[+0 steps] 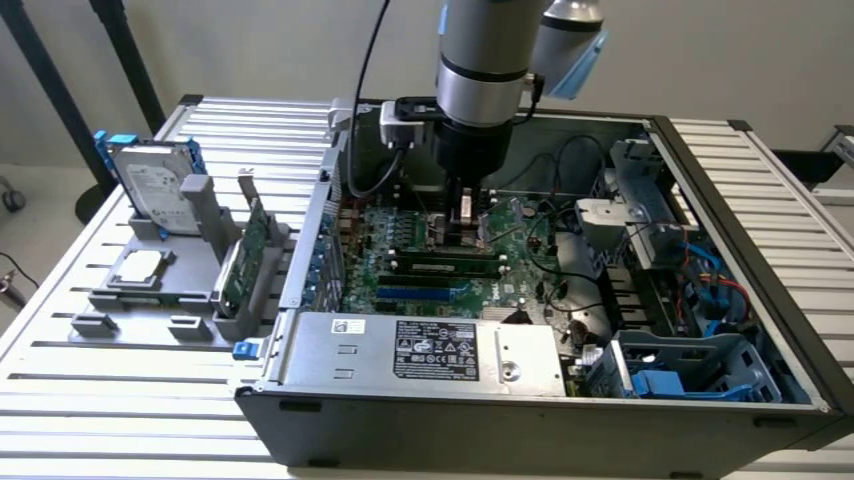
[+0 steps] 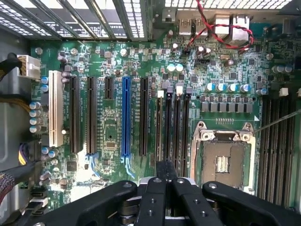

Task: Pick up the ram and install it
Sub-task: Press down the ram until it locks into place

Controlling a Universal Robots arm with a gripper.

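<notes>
My arm comes down from above into the open grey metal computer case [image 1: 747, 400]. My black gripper [image 1: 463, 232] hangs low over the green motherboard [image 1: 414, 270] inside that case, just above a long thin green ram stick [image 1: 447, 262] standing in its slot. Outside the case, toward the exterior view's left, a grey plastic holder [image 1: 200, 270] carries a silver hard drive [image 1: 147, 185] and a green expansion card [image 1: 238, 265].

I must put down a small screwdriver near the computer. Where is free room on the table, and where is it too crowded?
Bare slats lie on the table in front of the grey holder, up to the computer case, and on the strip at the exterior view's right. Inside the case is crowded: the gripper hangs over the motherboard, with cables beside.
</notes>
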